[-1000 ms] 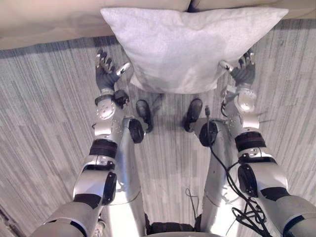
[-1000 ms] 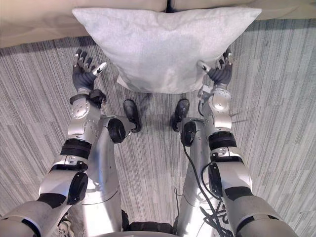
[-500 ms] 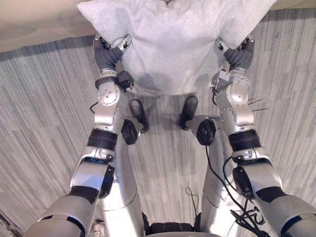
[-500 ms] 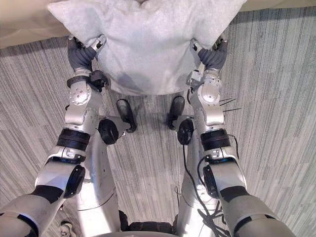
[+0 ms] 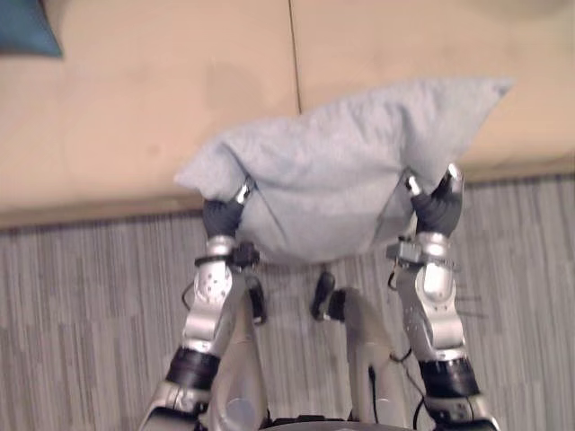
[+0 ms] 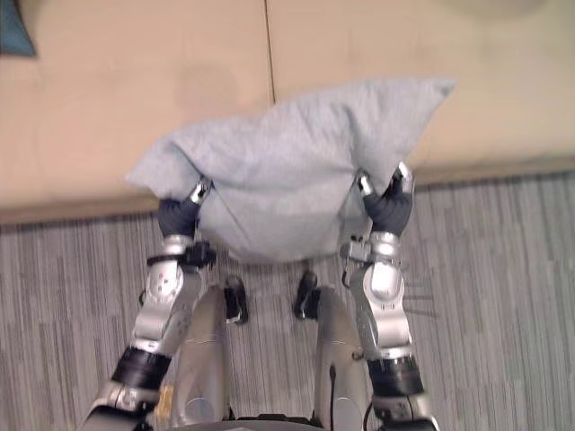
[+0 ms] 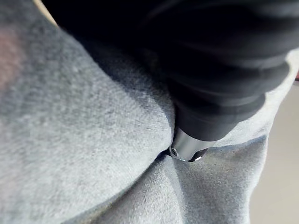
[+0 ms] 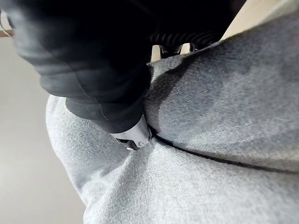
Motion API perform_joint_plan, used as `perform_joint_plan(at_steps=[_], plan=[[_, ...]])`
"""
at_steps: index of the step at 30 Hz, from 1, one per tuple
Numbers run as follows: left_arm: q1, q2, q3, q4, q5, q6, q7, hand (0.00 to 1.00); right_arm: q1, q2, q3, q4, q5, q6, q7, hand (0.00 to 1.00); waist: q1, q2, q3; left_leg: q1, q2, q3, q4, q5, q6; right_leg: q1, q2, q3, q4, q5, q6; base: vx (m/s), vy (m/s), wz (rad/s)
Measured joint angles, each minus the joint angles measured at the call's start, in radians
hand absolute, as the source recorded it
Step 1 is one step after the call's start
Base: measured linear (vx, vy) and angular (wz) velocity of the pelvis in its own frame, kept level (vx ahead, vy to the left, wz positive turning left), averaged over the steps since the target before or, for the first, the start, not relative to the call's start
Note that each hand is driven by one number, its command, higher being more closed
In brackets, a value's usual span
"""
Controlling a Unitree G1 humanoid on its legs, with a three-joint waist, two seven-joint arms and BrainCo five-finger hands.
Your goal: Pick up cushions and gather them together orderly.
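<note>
grey cushion [image 5: 332, 184] held over sofa [image 5: 135, 117] front edge, long axis spanned left-right. lower corners clamped by fingers of left hand [image 5: 223, 218] and right hand [image 5: 437, 211]. teal cushion [image 5: 25, 27] seen far left on sofa, nearer left hand.

The big cushion [image 5: 341, 162] is plain light grey, the sofa [image 5: 135, 108] is sandy tan, the floor [image 5: 81, 305] is grey with thin stripes, and the small cushion [image 5: 25, 27] is dark blue-green.

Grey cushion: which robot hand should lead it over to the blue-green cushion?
Probably the left hand. Both hands pinch the grey cushion, but the blue-green cushion lies at the sofa's far left, on the left hand's side; the right hand would follow.
</note>
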Motion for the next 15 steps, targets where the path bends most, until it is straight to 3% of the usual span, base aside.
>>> perform_joint_plan(at_steps=[5, 7, 9, 10, 11, 12, 13, 15], plan=[[0.108, -0.007, 0.005, 0.001, 0.018, 0.002, -0.019, 1.00, 0.009, -0.009, 0.008, 0.146, -0.011, 0.003, 0.057, 1.00, 0.001, 0.001, -0.038, 0.178, -0.039, 0.055, -0.132, 0.005, 0.016, 0.138, -0.004, 0.039, -0.106, 0.035, 0.032, 0.21, 0.087, -0.19], [0.127, -0.008, 0.011, 0.002, 0.029, 0.003, -0.019, 1.00, 0.011, -0.017, 0.012, 0.175, -0.026, 0.005, 0.068, 1.00, -0.002, 0.001, -0.038, 0.234, -0.048, 0.058, -0.152, -0.015, 0.026, 0.148, -0.022, 0.045, -0.039, 0.041, 0.048, 0.10, 0.082, -0.08], [0.149, -0.005, 0.011, 0.002, 0.042, 0.006, -0.020, 1.00, 0.024, -0.023, 0.012, 0.187, -0.042, 0.014, 0.081, 1.00, -0.005, 0.000, -0.038, 0.326, -0.067, 0.052, -0.173, -0.054, 0.035, 0.143, -0.063, 0.038, 0.126, 0.068, 0.078, 0.12, 0.095, 0.12], [0.160, -0.006, 0.010, 0.002, 0.045, 0.007, -0.020, 1.00, 0.031, -0.025, 0.012, 0.187, -0.047, 0.015, 0.084, 1.00, -0.008, 0.000, -0.038, 0.372, -0.080, 0.043, -0.203, -0.057, 0.043, 0.135, -0.082, 0.038, 0.183, 0.096, 0.069, 0.15, 0.080, 0.32], [0.170, -0.005, 0.009, 0.001, 0.048, 0.008, -0.020, 1.00, 0.036, -0.031, 0.013, 0.189, -0.055, 0.015, 0.084, 1.00, -0.014, 0.004, -0.041, 0.396, -0.086, 0.033, -0.225, -0.057, 0.048, 0.141, -0.084, 0.030, 0.180, 0.081, 0.056, 0.20, 0.051, 0.37], [0.182, -0.003, 0.014, 0.000, 0.051, 0.005, -0.019, 1.00, 0.040, -0.030, 0.015, 0.189, -0.073, 0.015, 0.091, 1.00, -0.020, 0.007, -0.066, 0.415, -0.090, 0.020, -0.260, -0.058, 0.049, 0.134, -0.082, 0.014, 0.125, 0.043, 0.053, 0.25, 0.006, 0.34], [0.179, -0.001, 0.023, 0.000, 0.052, 0.004, -0.017, 1.00, 0.034, -0.030, 0.013, 0.188, -0.078, 0.015, 0.105, 1.00, -0.019, 0.000, -0.072, 0.443, -0.093, 0.001, -0.297, -0.057, 0.049, 0.132, -0.070, -0.002, 0.019, 0.044, 0.049, 0.26, -0.019, 0.30], [0.178, 0.011, 0.021, 0.001, 0.053, 0.005, -0.018, 1.00, 0.042, -0.035, 0.013, 0.188, -0.078, 0.015, 0.107, 1.00, -0.026, -0.002, -0.088, 0.482, -0.098, -0.031, -0.363, -0.046, 0.029, 0.109, -0.032, 0.019, -0.185, 0.095, 0.056, 0.35, -0.085, 0.48]])
